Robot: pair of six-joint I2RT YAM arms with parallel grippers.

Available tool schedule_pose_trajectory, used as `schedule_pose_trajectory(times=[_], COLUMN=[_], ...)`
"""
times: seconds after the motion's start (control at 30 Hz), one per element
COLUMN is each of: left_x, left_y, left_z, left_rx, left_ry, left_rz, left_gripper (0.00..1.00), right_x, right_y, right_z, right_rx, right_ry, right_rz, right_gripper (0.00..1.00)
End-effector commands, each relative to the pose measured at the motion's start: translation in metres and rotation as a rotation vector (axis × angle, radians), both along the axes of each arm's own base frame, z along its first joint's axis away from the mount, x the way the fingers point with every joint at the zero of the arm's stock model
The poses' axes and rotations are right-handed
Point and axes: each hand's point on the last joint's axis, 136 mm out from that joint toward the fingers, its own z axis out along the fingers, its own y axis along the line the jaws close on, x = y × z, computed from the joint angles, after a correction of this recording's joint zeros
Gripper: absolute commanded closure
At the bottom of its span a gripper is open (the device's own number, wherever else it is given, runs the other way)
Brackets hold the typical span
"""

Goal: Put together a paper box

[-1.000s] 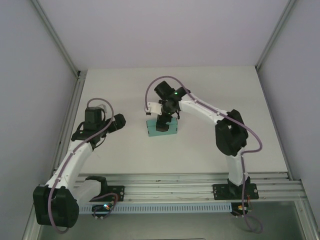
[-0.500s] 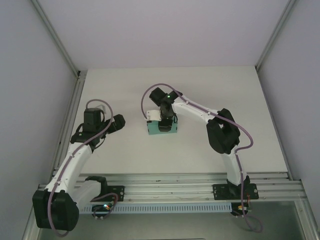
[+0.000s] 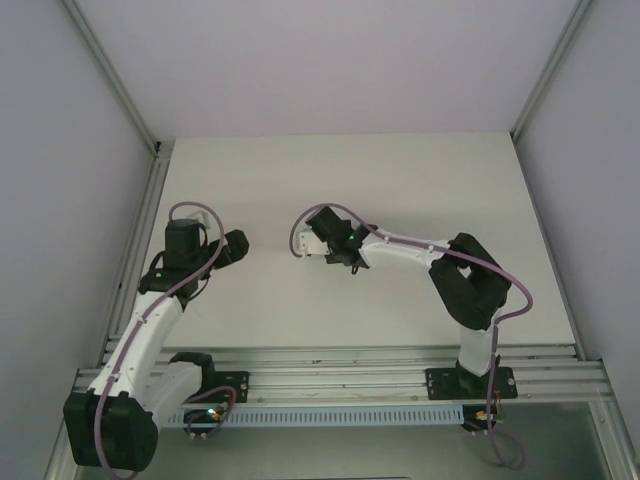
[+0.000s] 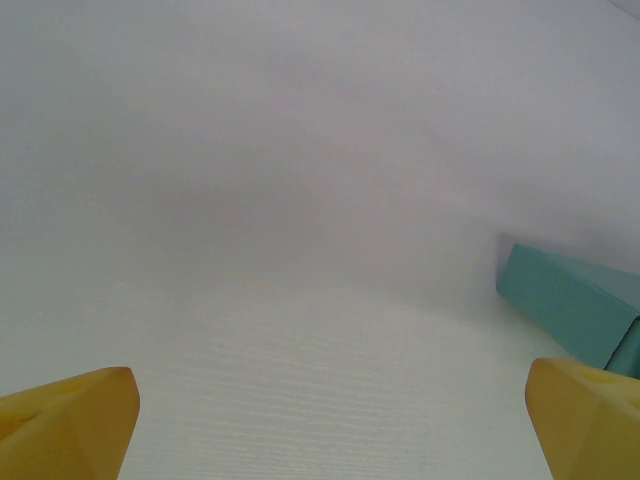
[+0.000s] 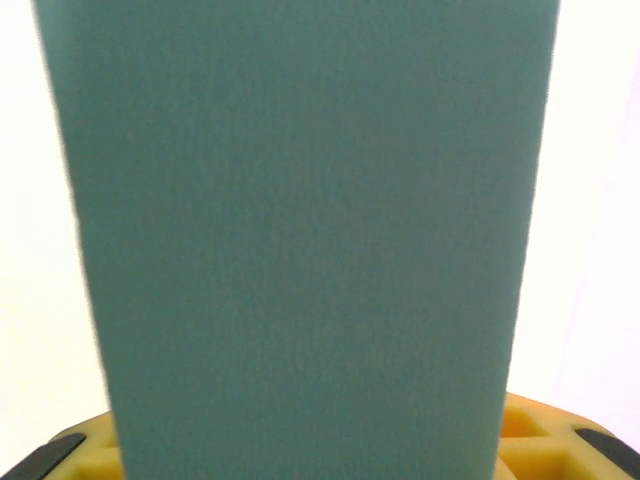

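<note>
**Teal box takes shape at desk's centre as right arm bears over it**

The paper box (image 4: 566, 302) now reads as a folded body, not a flat sheet. From the left wrist camera it sits at about 3 o'clock, with a flat top face and a side wall meeting at a crisp edge. By that showing the main folds look done. Judging from these views, what may remain is tucking or pressing home an end flap, though no flap or open end can be made out.

In the overhead view the right hand (image 3: 338, 250) lies low over the middle of the desk (image 3: 420, 180), its arm reaching in from 4 o'clock. The right wrist camera looks along one broad teal face of the box, with the yellow fingers (image 5: 545, 435) flanking its near end. Whether they clamp the card or merely bracket it cannot be told.

The left hand (image 3: 238, 244) waits at 9 o'clock, well apart from the box. Its yellow fingers (image 4: 75, 425) are spread wide with only bare desk between them.

As a container, the box gives nothing away: no opening faces any camera, so its contents, if any, cannot be told.
</note>
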Motion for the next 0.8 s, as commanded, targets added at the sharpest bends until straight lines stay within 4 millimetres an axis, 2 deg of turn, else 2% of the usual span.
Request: schedule_pose_trajectory(times=[0.0, 0.17, 0.27, 0.37, 0.57, 0.67, 0.7, 0.77], left_x=[-0.003, -0.001, 0.0, 0.001, 0.005, 0.013, 0.017, 0.031], left_y=[0.004, 0.004, 0.003, 0.002, 0.004, 0.014, 0.021, 0.037], left_z=[-0.003, 0.004, 0.006, 0.007, 0.012, 0.015, 0.015, 0.01], left_rx=[0.012, 0.013, 0.013, 0.014, 0.036, 0.104, 0.131, 0.167], left_ry=[0.01, -0.002, -0.008, -0.011, -0.028, -0.062, -0.074, -0.099], left_rz=[0.01, 0.009, 0.0, -0.006, -0.006, 0.016, 0.037, 0.079], left_gripper=[0.0, 0.0, 0.0, 0.0, 0.0, 0.0, 0.0, 0.0], right_x=[0.0, -0.034, -0.054, -0.074, -0.114, -0.105, -0.093, -0.064], right_y=[-0.014, -0.015, -0.014, -0.013, -0.014, -0.024, -0.032, -0.06], right_z=[0.006, -0.012, -0.018, -0.013, 0.021, 0.051, 0.063, 0.089], right_rx=[-0.041, -0.001, -0.002, -0.003, 0.105, 0.269, 0.359, 0.586], right_ry=[-0.088, 0.024, 0.087, 0.149, 0.29, 0.232, 0.182, 0.08], right_rz=[-0.05, -0.075, -0.061, -0.052, -0.043, -0.106, -0.167, -0.328], right_gripper=[0.53, 0.37, 0.15, 0.02, 0.0, 0.0, 0.0, 0.0])
